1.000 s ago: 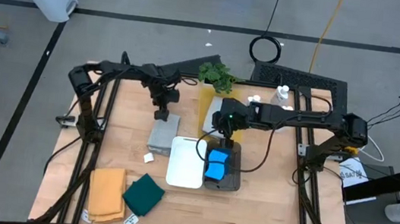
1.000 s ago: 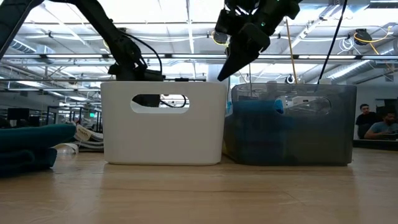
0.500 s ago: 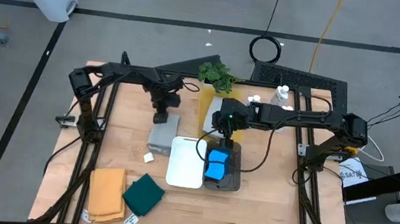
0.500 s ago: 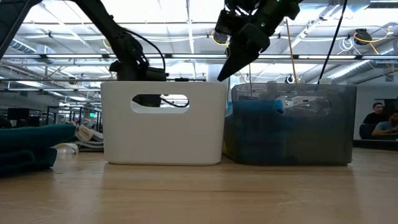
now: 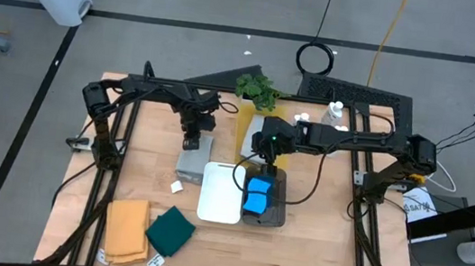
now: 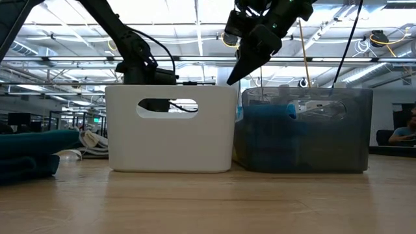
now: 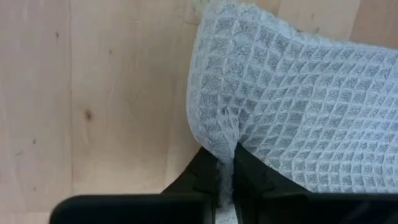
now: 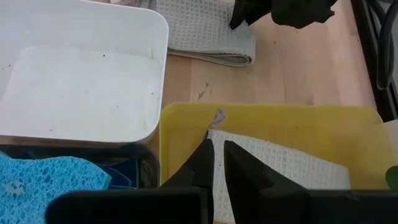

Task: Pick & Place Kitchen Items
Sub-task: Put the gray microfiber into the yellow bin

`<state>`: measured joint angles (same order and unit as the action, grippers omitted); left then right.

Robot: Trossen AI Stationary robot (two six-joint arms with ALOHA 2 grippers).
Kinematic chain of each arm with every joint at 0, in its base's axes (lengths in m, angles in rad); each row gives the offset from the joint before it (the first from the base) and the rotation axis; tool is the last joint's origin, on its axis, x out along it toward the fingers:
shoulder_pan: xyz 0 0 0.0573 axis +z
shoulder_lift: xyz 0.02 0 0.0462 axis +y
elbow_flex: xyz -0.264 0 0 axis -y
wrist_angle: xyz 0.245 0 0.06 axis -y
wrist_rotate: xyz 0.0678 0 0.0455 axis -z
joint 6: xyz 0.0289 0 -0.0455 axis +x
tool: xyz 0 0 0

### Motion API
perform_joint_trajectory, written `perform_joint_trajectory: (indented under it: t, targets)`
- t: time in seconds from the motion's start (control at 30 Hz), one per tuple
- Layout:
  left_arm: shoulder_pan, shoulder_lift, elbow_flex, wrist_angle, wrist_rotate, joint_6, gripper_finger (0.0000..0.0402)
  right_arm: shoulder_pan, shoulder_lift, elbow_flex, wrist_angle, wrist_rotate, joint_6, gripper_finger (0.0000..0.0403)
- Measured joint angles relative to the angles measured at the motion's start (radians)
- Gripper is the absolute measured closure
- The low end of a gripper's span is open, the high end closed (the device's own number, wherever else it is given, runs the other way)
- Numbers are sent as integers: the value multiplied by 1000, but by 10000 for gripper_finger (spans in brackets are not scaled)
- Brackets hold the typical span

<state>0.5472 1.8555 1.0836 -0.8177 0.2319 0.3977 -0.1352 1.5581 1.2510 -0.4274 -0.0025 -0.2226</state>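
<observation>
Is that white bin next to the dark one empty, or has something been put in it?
Empty. The right wrist view looks straight into the white bin and shows only its bare floor.

Left tool pinched tight on the edge of the grey waffle-weave cloth, a fold bunched up between its dark fingers, pale wooden bench underneath.

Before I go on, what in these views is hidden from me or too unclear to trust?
- Low view: the white bin blocks the grey cloth and the left claw shut on it.
- Low view: the dark bin is translucent, its contents only blurs.
- High view: the right claw hides under its own arm.
- High view: the white bottles are too small to count.
- Right wrist view: the blue sponge is cut by the edge.
</observation>
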Motion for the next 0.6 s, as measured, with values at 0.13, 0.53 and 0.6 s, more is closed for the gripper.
perform_joint_trajectory:
  t: [0.13, 0.53, 0.6]
  targets:
    - [-10, -44, -3, -25, -77, -17, 380, 0, 0, 0, 12, 0, 1, 385]
    - [-99, -434, -4, -54, -357, -128, 382, 0, 0, 0, 138, 1, 0, 385]
    - [-132, -481, -3, -49, -399, -148, 382, 0, 0, 0, 187, 1, 1, 385]
